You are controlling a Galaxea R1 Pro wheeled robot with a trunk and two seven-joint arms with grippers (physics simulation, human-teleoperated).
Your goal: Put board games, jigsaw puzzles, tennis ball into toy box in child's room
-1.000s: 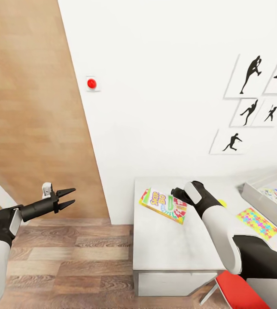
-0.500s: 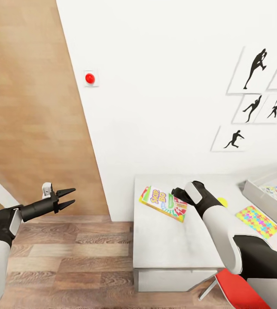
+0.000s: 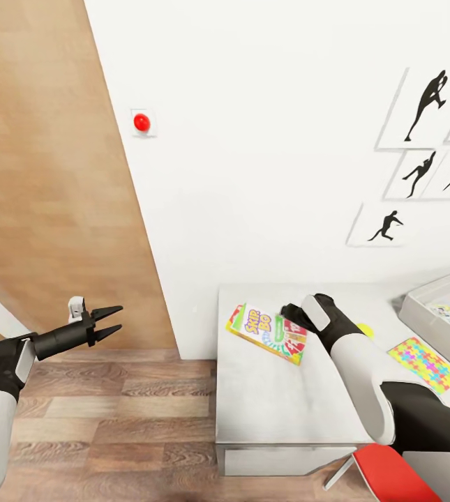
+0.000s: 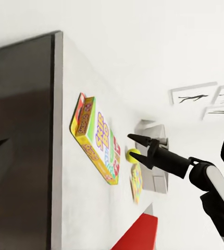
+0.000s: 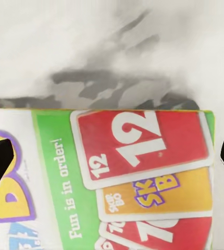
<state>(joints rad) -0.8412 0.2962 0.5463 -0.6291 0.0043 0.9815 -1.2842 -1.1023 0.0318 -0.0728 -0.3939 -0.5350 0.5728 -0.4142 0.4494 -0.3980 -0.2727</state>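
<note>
Hovering right tool point(image 4: 138, 147): my fingers spread wide over the board game point(image 3: 268, 332), box edge between the tips.
Box axis: long side slanting across the table point(image 3: 273, 397), nearer my right arm.
Left tool point(image 3: 109, 321): wide gap, holding nothing, well apart.
Toy box point(image 3: 430, 315): farther right.

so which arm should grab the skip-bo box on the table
Right. Its pincer hangs open directly above the board game on the table, fingertips straddling the box in the right wrist view. The left pincer is open out over the floor, away from the table.
</note>
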